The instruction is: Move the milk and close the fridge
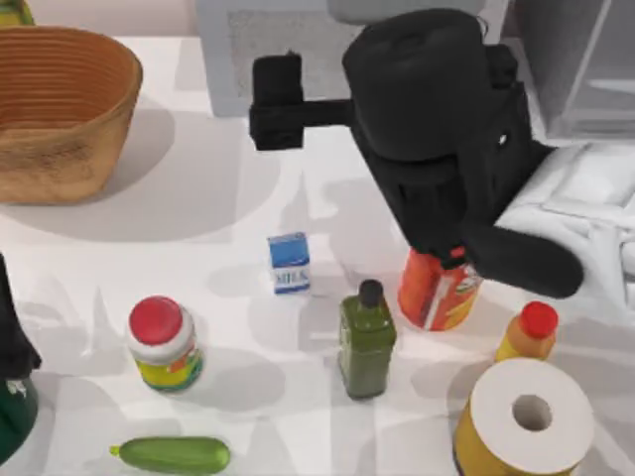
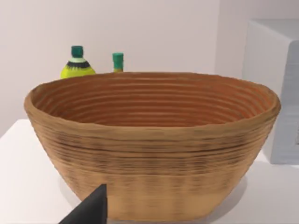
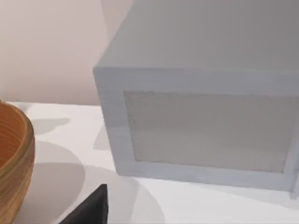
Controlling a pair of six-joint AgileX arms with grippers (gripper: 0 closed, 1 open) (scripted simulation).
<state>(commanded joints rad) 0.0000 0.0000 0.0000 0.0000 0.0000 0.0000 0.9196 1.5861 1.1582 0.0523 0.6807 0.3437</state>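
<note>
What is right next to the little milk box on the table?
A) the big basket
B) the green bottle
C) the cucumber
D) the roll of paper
B: in the top view the green bottle stands just right of and a bit nearer than the milk, closer than anything else.

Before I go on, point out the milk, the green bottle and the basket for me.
milk (image 1: 289, 262): top view, on the carton's front face.
green bottle (image 1: 366, 343): top view, on its body below the black cap.
basket (image 2: 154, 154): left wrist view, on its outer woven wall.
</note>
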